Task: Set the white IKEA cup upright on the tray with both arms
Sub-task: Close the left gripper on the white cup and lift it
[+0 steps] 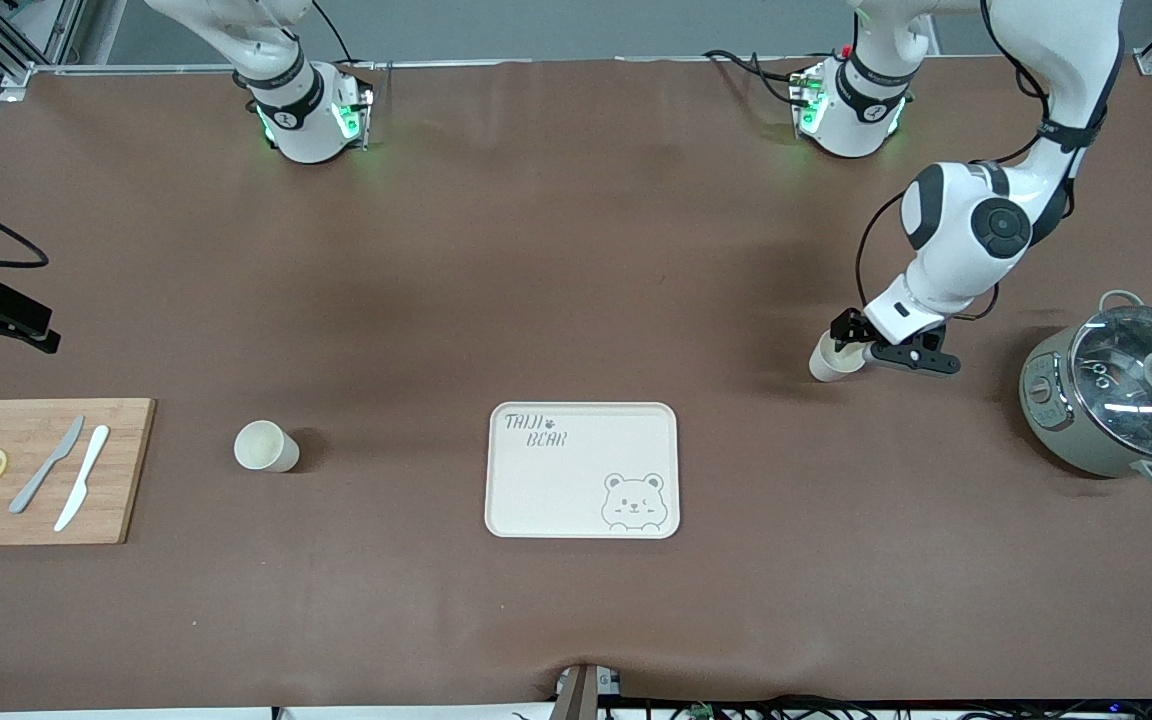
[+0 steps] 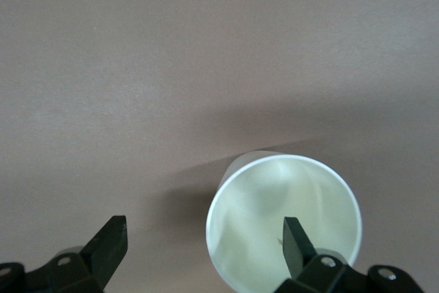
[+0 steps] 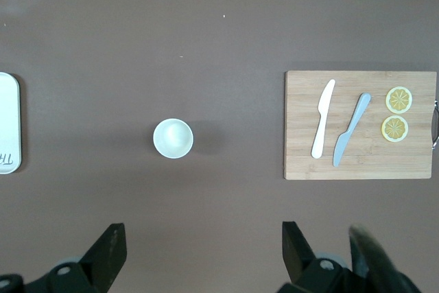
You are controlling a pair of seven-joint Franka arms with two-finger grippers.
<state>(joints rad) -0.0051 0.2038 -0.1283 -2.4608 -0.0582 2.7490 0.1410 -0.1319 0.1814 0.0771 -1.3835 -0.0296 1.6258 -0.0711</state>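
Note:
A white cup (image 1: 831, 361) stands upright on the brown table toward the left arm's end, its mouth facing my left gripper (image 1: 852, 345). In the left wrist view the cup (image 2: 274, 217) shows its open mouth; my left gripper (image 2: 204, 238) is open, with one finger (image 2: 296, 241) inside the mouth and the other outside, astride the rim. A second white cup (image 1: 265, 446) stands upright beside the cutting board; it also shows in the right wrist view (image 3: 173, 138). The cream tray (image 1: 582, 470) lies bare between the two cups. My right gripper (image 3: 202, 252) is open, empty and high above the table.
A wooden cutting board (image 1: 41, 470) with two knives and two lemon slices lies at the right arm's end. A grey pot with a glass lid (image 1: 1121, 400) stands at the left arm's end. The tray's edge (image 3: 8, 121) shows in the right wrist view.

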